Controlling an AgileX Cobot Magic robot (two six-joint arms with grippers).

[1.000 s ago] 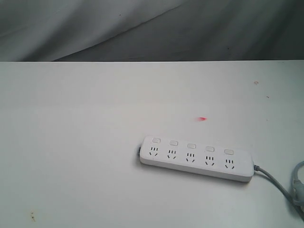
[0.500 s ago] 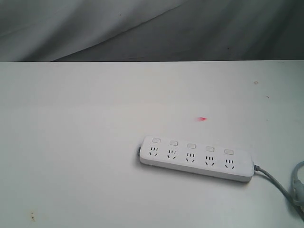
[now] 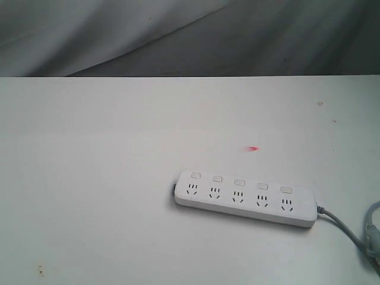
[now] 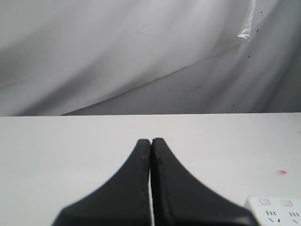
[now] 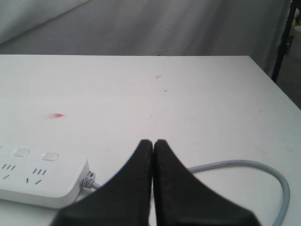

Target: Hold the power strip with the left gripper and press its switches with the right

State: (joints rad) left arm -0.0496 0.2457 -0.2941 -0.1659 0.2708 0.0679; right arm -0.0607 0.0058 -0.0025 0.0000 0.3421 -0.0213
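Observation:
The white power strip (image 3: 244, 198) lies flat on the table at the lower right of the exterior view, its row of switches (image 3: 239, 181) along the far edge above the sockets. Its grey cord (image 3: 344, 228) trails off to the right. Neither arm shows in the exterior view. In the left wrist view my left gripper (image 4: 150, 141) is shut with nothing in it, and one end of the power strip (image 4: 275, 209) shows at the frame's corner, apart from the jaws. My right gripper (image 5: 153, 142) is shut and empty, close to the cord end of the power strip (image 5: 37, 176), whose cord (image 5: 244, 165) curves behind the jaws.
The white table (image 3: 107, 178) carries a small red mark (image 3: 253, 148) beyond the strip. A grey draped cloth (image 3: 190, 35) hangs behind the table's far edge. The table's side edge (image 5: 277, 84) shows in the right wrist view.

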